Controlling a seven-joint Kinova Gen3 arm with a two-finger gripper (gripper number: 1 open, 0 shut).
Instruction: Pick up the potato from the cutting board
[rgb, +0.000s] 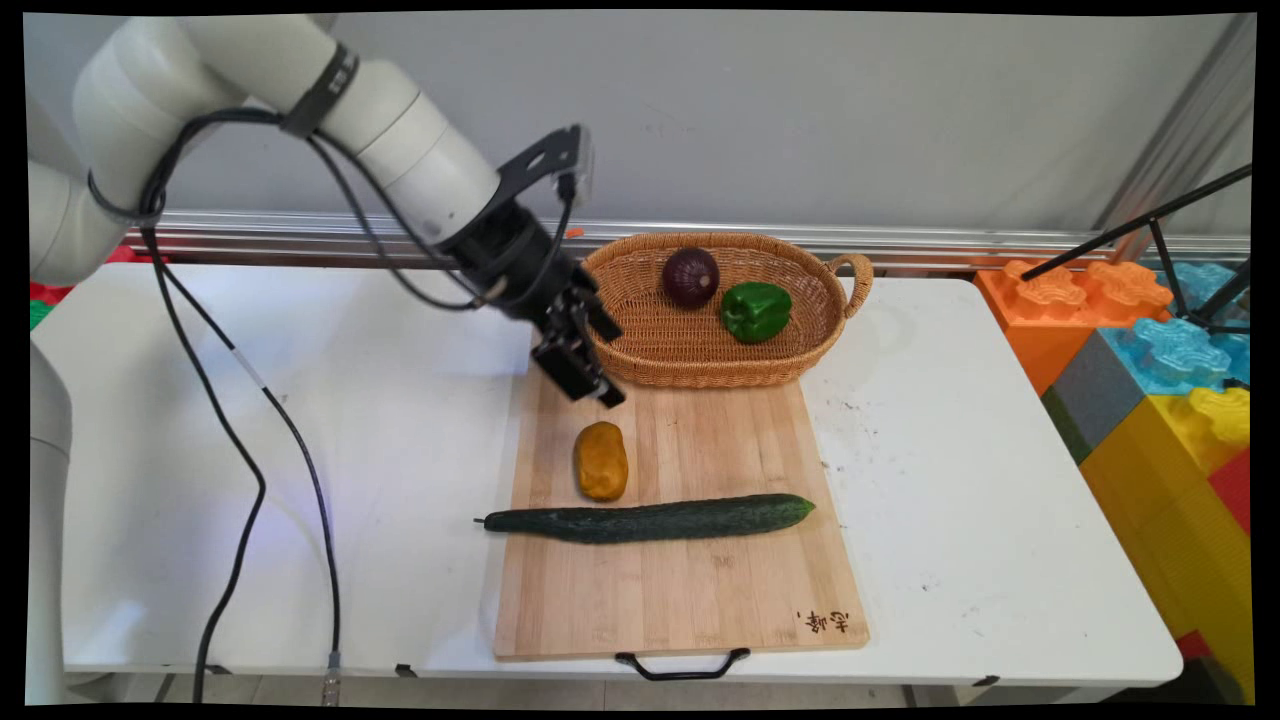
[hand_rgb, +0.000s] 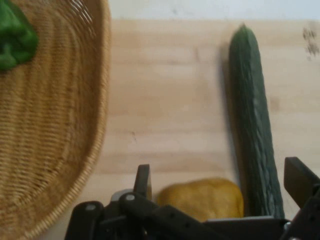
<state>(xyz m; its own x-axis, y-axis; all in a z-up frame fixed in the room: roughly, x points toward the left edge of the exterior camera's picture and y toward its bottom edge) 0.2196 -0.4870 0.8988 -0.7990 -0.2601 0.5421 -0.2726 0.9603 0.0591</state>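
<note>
Pale bamboo makes up the cutting board (rgb: 690, 590) that lies in the lower middle of the main view on the white table (rgb: 1000, 520), its black handle (rgb: 682, 665) at the bottom edge and a small burnt-in mark (rgb: 824, 621) near its lower right corner. Above the board's upper left corner hangs the black gripper (rgb: 590, 385), tilted down and to the right, with nothing between its fingers; in the hand view the two fingers (hand_rgb: 142, 181) stand well apart at the bottom of the frame, so the gripper is spread wide.

Nearest to it is a yellow-brown potato (rgb: 601, 460), lying on the board just below the fingertips in the main view and showing between the fingers at the bottom centre of the hand view (hand_rgb: 205, 197). Just below the potato a long dark green cucumber (rgb: 650, 519) lies across the board from left to right, its stalk end reaching past the board's left edge.

Right of the gripper, at the upper middle of the frame, a woven wicker basket (rgb: 640, 340) sits over the board's top edge. It holds a red onion (rgb: 690, 277) and, just to its right, a green bell pepper (rgb: 756, 310).

At the far right of the frame stand large coloured building blocks (rgb: 1150, 380), with a black tripod (rgb: 1160, 225) above them.
</note>
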